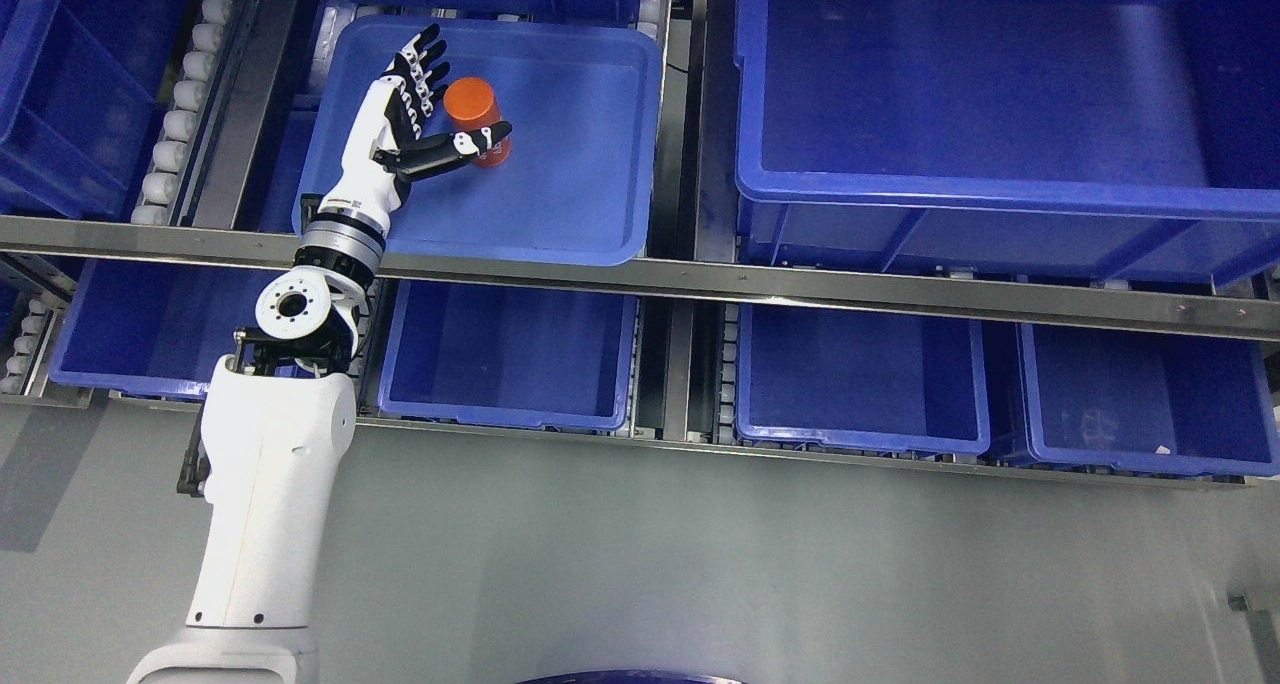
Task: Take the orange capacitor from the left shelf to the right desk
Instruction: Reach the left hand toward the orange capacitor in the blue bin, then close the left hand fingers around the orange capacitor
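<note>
Nearest, below the steel rail (800,286), four blue lower bins (500,364) are seen in a row on the shelf. Beyond the rail, a shallow blue tray (560,194) is reached into by the left hand (405,124). The orange capacitor (478,120) is stood upright in the tray, bracketed by spread fingers (425,64) and thumb, not yet gripped. Right of the tray, a large blue crate (1000,94) is set.

Left arm rising from seven o'clock at the bottom edge, white forearm angled toward one o'clock, wrist joint bent above it. Left hand (415,114) held open, palm facing three o'clock, four fingers (428,49) extended toward one o'clock, thumb (470,144) stretched out toward three o'clock. Right arm out of view.
</note>
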You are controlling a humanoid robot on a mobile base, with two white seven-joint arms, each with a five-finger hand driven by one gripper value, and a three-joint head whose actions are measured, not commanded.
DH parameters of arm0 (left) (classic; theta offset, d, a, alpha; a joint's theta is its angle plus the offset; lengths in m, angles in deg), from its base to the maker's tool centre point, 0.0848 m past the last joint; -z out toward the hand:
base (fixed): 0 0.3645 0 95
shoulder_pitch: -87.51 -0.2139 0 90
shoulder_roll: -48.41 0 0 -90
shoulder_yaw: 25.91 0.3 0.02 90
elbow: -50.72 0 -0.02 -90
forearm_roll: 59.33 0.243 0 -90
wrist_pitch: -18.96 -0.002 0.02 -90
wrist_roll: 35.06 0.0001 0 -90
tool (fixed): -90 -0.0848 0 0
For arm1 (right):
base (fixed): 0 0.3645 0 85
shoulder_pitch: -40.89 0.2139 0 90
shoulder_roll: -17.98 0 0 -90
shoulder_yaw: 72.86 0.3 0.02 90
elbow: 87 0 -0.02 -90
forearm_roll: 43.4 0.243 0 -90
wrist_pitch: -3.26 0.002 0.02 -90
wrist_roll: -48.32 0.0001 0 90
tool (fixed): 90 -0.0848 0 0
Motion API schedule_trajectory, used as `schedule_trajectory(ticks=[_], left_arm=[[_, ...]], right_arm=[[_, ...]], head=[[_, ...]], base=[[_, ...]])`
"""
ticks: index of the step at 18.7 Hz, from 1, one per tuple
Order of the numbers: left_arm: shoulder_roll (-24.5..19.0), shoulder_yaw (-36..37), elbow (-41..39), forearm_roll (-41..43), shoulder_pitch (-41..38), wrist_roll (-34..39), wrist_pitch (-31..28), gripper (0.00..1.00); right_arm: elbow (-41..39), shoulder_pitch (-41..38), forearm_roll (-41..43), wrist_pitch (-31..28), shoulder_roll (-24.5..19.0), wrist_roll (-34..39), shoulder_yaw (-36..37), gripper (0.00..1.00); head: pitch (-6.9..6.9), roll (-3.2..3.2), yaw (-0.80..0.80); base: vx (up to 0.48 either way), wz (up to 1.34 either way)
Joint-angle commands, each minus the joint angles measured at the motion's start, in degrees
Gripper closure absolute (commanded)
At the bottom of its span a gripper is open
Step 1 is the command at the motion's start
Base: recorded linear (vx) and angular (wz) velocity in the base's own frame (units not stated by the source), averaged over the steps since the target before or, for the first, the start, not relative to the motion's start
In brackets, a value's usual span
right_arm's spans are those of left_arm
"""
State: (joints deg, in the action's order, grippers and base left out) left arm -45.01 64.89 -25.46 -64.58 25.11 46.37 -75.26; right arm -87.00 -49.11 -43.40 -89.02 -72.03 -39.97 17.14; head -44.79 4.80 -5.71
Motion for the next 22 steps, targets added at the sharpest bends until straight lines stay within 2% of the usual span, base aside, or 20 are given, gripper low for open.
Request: schedule_trajectory(ticks=[1,9,12,16,20,22], left_arm=[[0.26,3.33,9.9,0.33,4.03,-0.04,0.0,0.02],[0.52,3.24,11.14,0.33,4.65,-0.04,0.26,0.13],[0.52,3.24,12.28,0.33,4.74,-0.04,2.81,0.2],[0.52,2.89,13.95,0.33,4.74,-0.04,5.88,0.34],[0.96,2.63,15.09,0.24,4.74,-0.04,9.84,0.55],[1.13,2.54,15.62,0.15,4.65,-0.04,10.29,0.62]], right_arm=[[-1.32,-1.93,0.0,0.0,1.01,0.04,0.7,0.0],[-1.32,-1.93,0.0,0.0,1.01,0.04,0.7,0.0],[-1.32,-1.93,0.0,0.0,1.01,0.04,0.62,0.0],[-1.32,-1.93,0.0,0.0,1.01,0.04,0.62,0.0],[-1.32,-1.93,0.0,0.0,1.01,0.04,0.7,0.0],[-1.32,-1.93,0.0,0.0,1.01,0.04,0.62,0.0]], head=[[0.0,0.0,0.0],[0.0,0.0,0.0],[0.0,0.0,0.0],[0.0,0.0,0.0],[0.0,0.0,0.0],[0.0,0.0,0.0]], base=[[0.0,0.0],[0.0,0.0],[0.0,0.0],[0.0,0.0],[0.0,0.0],[0.0,0.0]])
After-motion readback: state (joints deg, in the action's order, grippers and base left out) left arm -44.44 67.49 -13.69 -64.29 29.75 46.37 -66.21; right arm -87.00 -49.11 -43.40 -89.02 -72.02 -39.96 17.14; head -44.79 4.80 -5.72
